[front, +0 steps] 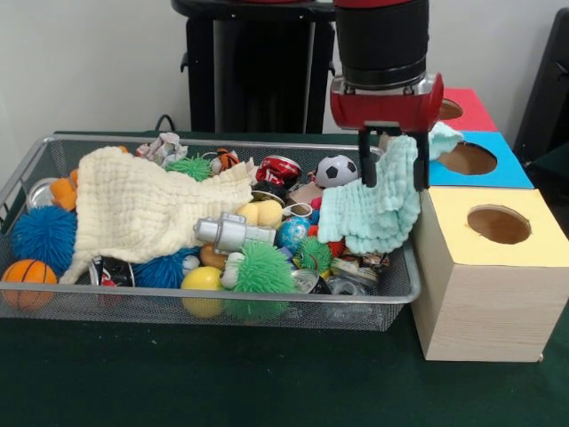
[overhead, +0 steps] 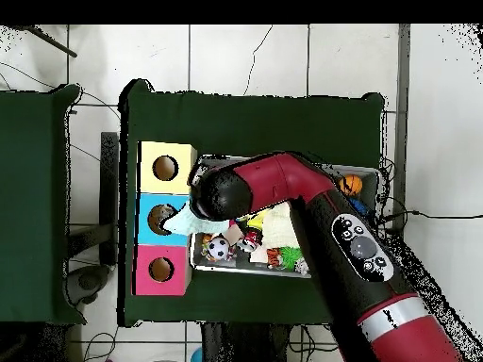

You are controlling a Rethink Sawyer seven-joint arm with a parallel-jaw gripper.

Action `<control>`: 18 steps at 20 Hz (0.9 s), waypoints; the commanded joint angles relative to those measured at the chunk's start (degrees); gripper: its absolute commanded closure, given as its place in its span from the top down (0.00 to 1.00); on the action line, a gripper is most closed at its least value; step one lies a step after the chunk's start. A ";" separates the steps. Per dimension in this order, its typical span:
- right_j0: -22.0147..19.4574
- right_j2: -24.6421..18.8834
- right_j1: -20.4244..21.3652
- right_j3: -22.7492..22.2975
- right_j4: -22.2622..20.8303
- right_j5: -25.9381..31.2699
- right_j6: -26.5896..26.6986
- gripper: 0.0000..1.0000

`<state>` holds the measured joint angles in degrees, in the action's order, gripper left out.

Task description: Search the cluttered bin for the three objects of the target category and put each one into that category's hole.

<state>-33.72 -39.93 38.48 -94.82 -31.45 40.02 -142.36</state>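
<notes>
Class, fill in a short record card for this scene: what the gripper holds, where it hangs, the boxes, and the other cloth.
gripper: shut on the mint cloth
position: cloth lifted at the wire bin's end nearest the boxes
boxes: yellow box, blue box, red box, each with a round hole on top
other cloth: cream cloth lying over the toys
</notes>
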 commanded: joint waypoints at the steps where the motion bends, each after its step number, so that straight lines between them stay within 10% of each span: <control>1: 1.42 7.16 -4.55 4.06 -2.91 1.24 1.50 1.00; 18: 6.76 15.51 -9.18 4.71 -4.32 -4.62 -3.99 1.00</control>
<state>-28.76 -29.94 32.71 -91.77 -33.23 39.48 -142.36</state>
